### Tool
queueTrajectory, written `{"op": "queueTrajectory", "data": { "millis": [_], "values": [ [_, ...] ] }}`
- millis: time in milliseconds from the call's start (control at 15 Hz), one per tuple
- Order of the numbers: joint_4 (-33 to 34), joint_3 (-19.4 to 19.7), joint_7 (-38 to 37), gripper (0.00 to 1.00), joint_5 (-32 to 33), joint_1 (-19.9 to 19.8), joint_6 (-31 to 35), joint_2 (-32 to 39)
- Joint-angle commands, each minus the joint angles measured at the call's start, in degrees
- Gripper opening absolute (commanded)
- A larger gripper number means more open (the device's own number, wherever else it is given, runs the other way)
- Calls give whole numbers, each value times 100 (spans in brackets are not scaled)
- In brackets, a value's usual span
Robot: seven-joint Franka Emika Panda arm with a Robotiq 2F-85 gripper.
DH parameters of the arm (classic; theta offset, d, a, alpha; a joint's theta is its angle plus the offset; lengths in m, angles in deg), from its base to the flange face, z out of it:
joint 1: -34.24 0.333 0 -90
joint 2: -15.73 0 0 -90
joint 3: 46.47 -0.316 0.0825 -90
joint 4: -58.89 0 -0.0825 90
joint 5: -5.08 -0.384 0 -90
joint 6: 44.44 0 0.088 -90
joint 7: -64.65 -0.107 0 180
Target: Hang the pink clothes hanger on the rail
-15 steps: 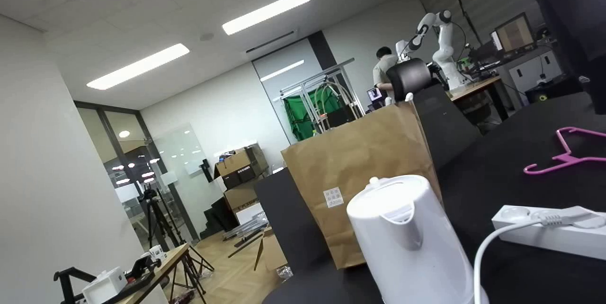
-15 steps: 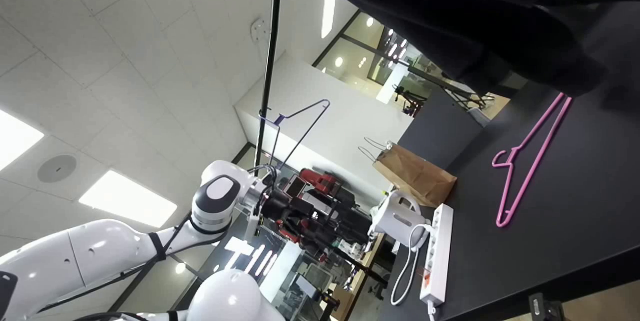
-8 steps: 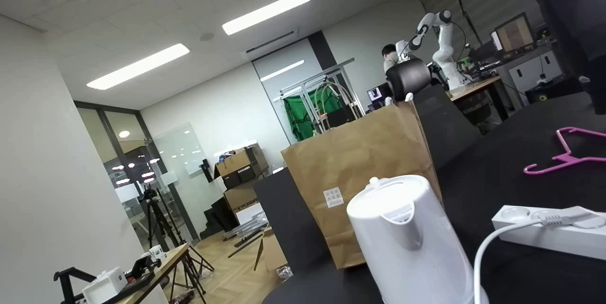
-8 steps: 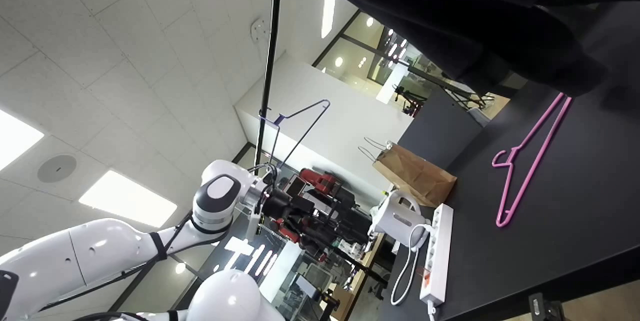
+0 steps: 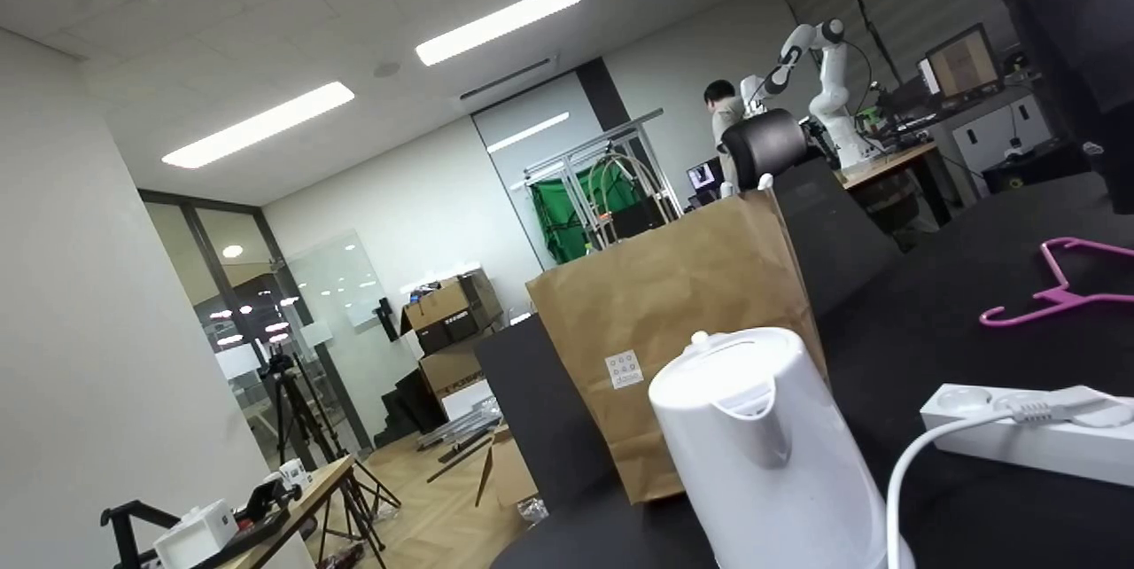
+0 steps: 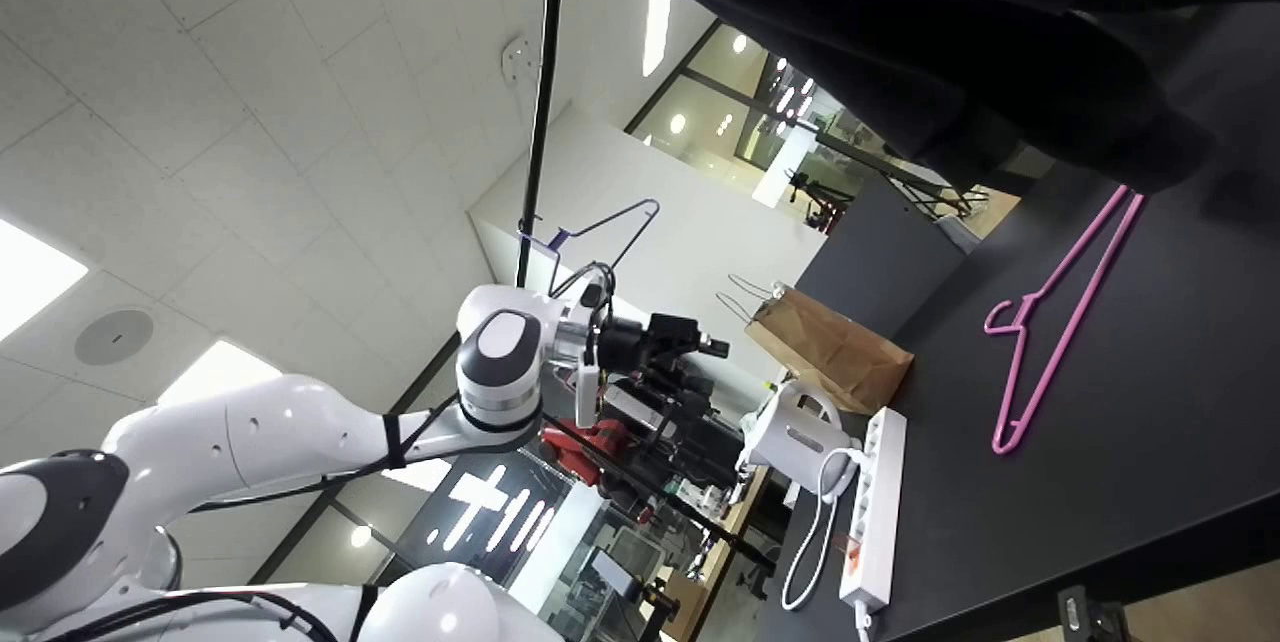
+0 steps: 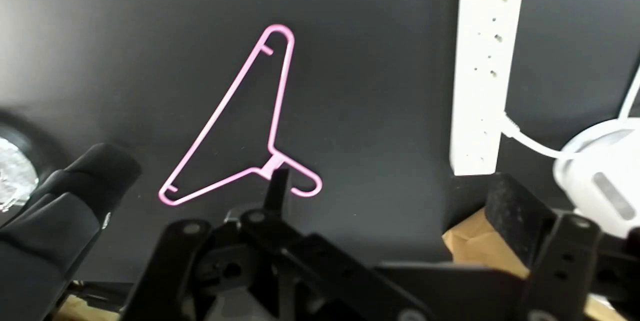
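I was in what looked like a robotics lab set in an office room. In an exterior view I made out another white, many-jointed robot arm (image 5: 834, 90), standing on a pale wooden bench (image 5: 895, 167) near a flat, black-framed monitor (image 5: 964, 64). There too were a silvery metal frame (image 5: 611, 135) with bright green cloth (image 5: 555, 219), a black three-legged stand (image 5: 285, 385) and a stack of brown cardboard boxes (image 5: 447, 307). In both exterior views, white light panels (image 5: 500, 21) in a pale ceiling (image 5: 292, 19) and a dark-framed glass wall (image 5: 241, 263) spoke of an office. A red shape (image 6: 588, 440) in an exterior view seemed to be machinery, though too dim and blocked for me to be sure.
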State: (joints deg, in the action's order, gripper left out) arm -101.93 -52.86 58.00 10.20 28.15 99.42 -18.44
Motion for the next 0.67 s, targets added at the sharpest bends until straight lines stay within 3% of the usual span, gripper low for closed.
{"op": "queueTrajectory", "data": {
  "millis": [0,133,200,400,600],
  "values": [
    [555,81,-226,100,633,-657,917,1285],
    [928,394,39,100,375,-566,753,1874],
    [441,311,-38,100,506,-537,852,1246],
    [788,519,35,100,475,-501,847,1845],
    [850,521,36,100,468,-473,841,1908]
  ]
}}
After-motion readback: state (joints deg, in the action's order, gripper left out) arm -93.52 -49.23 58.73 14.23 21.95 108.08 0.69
